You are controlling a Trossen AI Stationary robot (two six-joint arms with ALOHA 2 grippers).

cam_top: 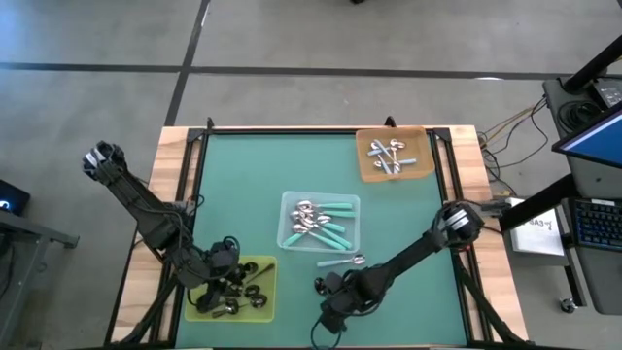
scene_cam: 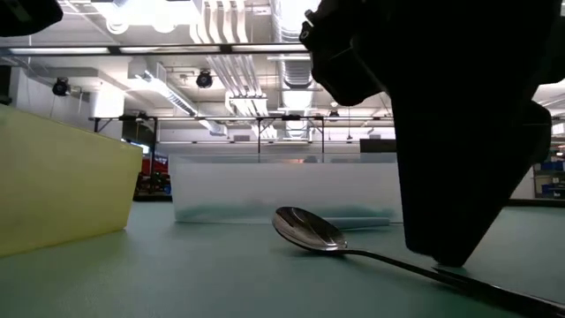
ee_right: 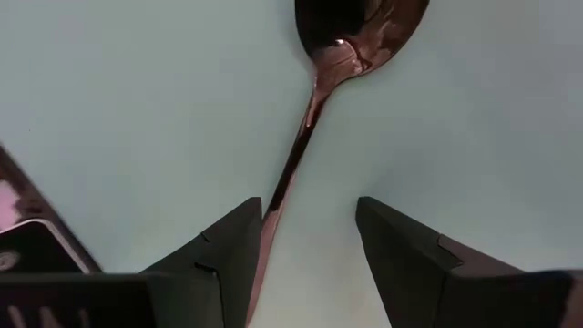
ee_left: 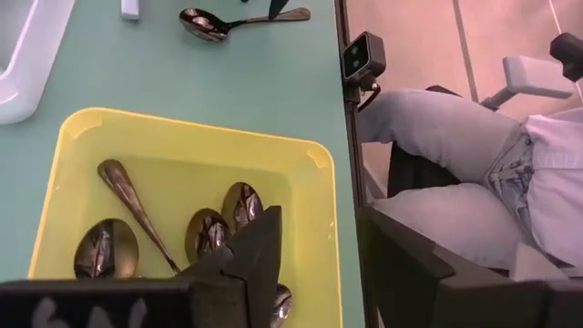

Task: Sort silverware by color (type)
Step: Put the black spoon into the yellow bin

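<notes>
**Right claw astride a loose spoon near the counter's front edge**

One dark, shiny spoon (ee_right: 314,109) lay flat on the green counter (cam_top: 243,175), close to the front edge and a little right of its middle, with the bowl pointing toward the clear tray (cam_top: 290,222). The right claw (ee_right: 308,246) stood low over the spoon's handle with its fingers (ee_right: 228,246) partly open, one on either side of the thin stem; the stem ran just beside one finger, and nothing was gripped. In the low view the claw's dark body filled the right side, with the spoon's bowl resting on the counter in front of the clear tray.

Another spoon lay loose just in front of the clear tray; the other silverware was already in trays. Dark spoons (ee_left: 205,232) lay in the yellow-green tray (ee_left: 310,219) at the front-left corner. Teal-handled spoons (cam_top: 326,228) lay in the clear tray at the middle of the counter. Pale silver pieces (cam_top: 389,156) lay in the orange-brown tray (cam_top: 367,173) by the back-right corner.

The left claw (cam_top: 225,261) hung well above the yellow-green tray, partly open and holding nothing, with the dark spoons lying below it.

Beyond the front edge a seated person's legs (ee_left: 437,137) in light jeans showed in the left wrist view.
</notes>
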